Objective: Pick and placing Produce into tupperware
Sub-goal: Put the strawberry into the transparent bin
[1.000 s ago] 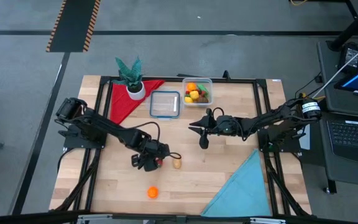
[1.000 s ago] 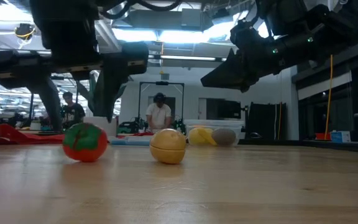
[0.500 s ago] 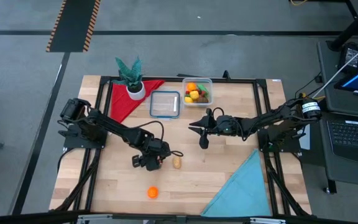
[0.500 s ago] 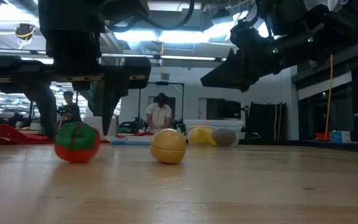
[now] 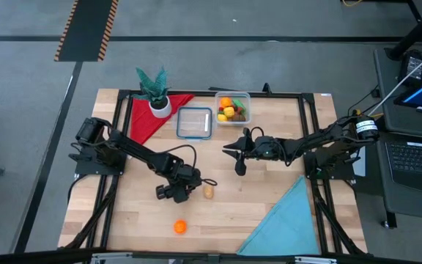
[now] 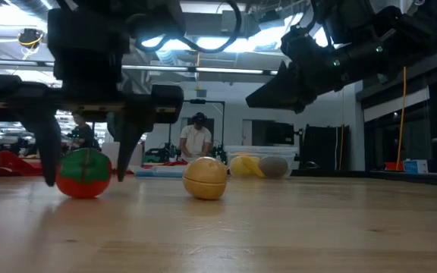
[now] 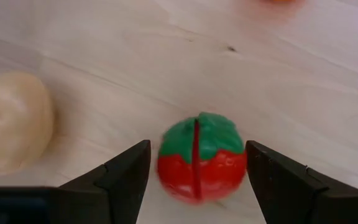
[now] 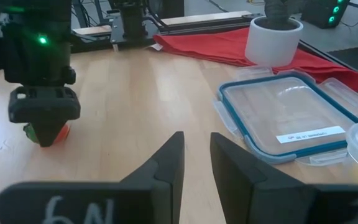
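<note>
— Biggest first? Wooden counter, with a blue cloth at the near right corner and a red cloth at the far left under the potted plant.
— And the tupperware? At the far edge, middle, already holding several orange, yellow, red and green produce pieces. Just beside it, toward the plant, the flat clear lid with blue rim.
— Arms? Left pincer lowered over the red tomato with green top, fingers spread wide, one on each side of it, not yet pressed against it. Tomato resting on the counter.
— Right pincer? Hanging above the counter's middle, clear of everything, fingers drawn near each other with a slim gap between, nothing held.
— Loose produce? Pale yellow-brown round piece just beside the tomato on the counter. Small orange fruit near the front edge, well apart from both.
— Beyond the counter? A person standing far off in the room.
</note>
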### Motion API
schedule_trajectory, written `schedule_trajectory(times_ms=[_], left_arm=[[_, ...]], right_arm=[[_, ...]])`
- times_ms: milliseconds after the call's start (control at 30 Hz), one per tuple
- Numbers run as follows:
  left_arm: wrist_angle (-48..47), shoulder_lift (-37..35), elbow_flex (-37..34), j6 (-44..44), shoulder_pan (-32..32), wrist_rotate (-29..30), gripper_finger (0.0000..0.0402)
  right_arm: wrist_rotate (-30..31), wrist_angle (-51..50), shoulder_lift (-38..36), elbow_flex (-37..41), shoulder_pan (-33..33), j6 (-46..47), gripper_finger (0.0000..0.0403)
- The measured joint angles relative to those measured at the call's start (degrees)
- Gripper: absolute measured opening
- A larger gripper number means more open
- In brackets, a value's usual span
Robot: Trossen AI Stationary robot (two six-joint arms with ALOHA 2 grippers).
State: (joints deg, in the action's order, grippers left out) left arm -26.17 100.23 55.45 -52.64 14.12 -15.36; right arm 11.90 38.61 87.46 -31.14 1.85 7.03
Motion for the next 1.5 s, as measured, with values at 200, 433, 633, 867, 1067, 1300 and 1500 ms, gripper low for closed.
schedule_trajectory(times_ms=[200,433,633,867,1067,1300,1500], left_arm=[[0.47,-0.01,0.01,0.02,0.03,-0.16,0.0249],[1.04,-0.01,0.01,0.09,0.29,-0.21,0.0226],[1.06,-0.01,0.01,1.07,0.31,-0.23,0.0215],[1.44,1.2,0.1,2.45,0.23,-1.27,0.0215],[1.29,1.52,0.04,2.78,-0.34,-1.64,0.0205],[1.37,1.5,0.04,4.27,-0.39,-1.29,0.0193],[0.51,0.18,-0.03,9.37,-0.52,2.98,0.0187]], right_arm=[[0.01,-0.39,0.0,0.01,0.0,-0.01,0.008],[0.0,-0.74,0.0,0.0,0.0,-0.02,0.008],[0.0,-0.83,0.0,0.01,0.0,0.0,0.008],[0.02,-0.9,0.0,0.0,0.0,-0.01,0.008],[0.02,-1.42,0.0,0.02,-0.02,-0.02,0.008],[0.02,-1.42,0.0,0.02,-0.02,-0.02,0.008],[0.02,-1.39,0.0,0.02,-0.01,-0.02,0.008]])
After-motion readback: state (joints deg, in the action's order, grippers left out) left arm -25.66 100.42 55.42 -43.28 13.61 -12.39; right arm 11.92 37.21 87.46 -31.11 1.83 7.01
